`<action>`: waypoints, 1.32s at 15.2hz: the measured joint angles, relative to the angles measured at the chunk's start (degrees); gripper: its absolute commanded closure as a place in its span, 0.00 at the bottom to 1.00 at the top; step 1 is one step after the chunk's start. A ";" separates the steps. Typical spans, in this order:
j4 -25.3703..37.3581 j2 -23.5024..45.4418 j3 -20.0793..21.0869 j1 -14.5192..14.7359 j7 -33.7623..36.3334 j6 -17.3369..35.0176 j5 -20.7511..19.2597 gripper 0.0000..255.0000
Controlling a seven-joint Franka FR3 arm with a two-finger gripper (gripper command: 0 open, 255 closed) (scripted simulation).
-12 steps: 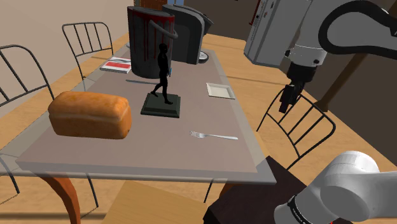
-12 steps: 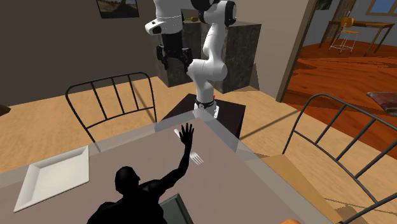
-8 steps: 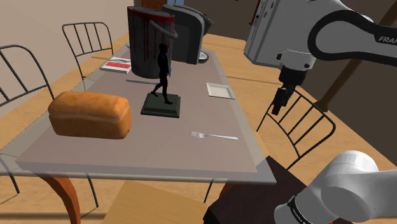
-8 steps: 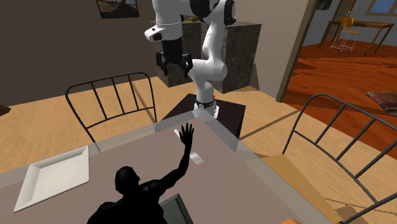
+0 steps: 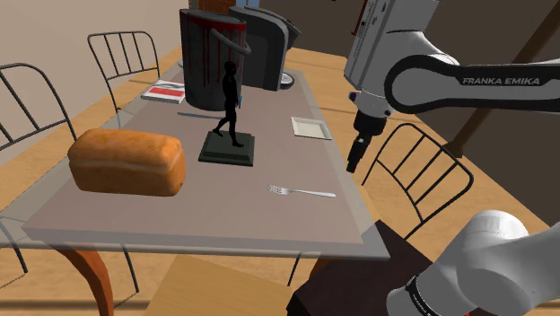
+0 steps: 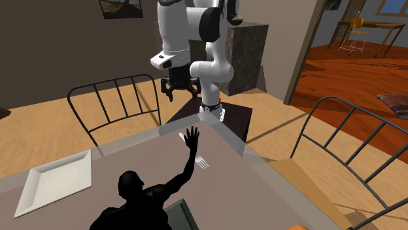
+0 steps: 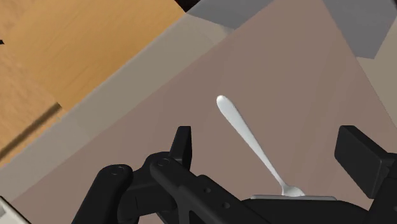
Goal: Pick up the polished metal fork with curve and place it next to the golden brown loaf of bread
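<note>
My jaws hang wide apart and empty, near the edge of the surface (image 5: 224, 211), at about 1 o'clock from the fork (image 5: 301, 191) in the shoulder view. The fork lies flat on the surface, well apart from the loaf (image 5: 126, 162) at its 3 o'clock, and at 4 o'clock from the black statue (image 5: 230, 117).

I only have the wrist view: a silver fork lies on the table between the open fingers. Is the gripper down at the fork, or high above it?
Observer: High above it. In the shoulder view the black gripper hangs in the air, up and to the right of the polished metal fork.
Operator: Where is the bread?
Observer: The golden brown loaf lies at the table's end on the shoulder view's left, far from the fork.
Operator: Is anything between them?
Observer: A black statuette of a walking figure stands roughly between them, slightly to the far side.
</note>
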 measured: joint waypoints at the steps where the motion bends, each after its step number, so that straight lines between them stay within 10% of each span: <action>1: 0.10 1.13 0.09 0.64 -0.76 1.45 0.30 0.00; 20: 3.45 28.20 2.50 9.30 -13.17 30.92 5.62 0.00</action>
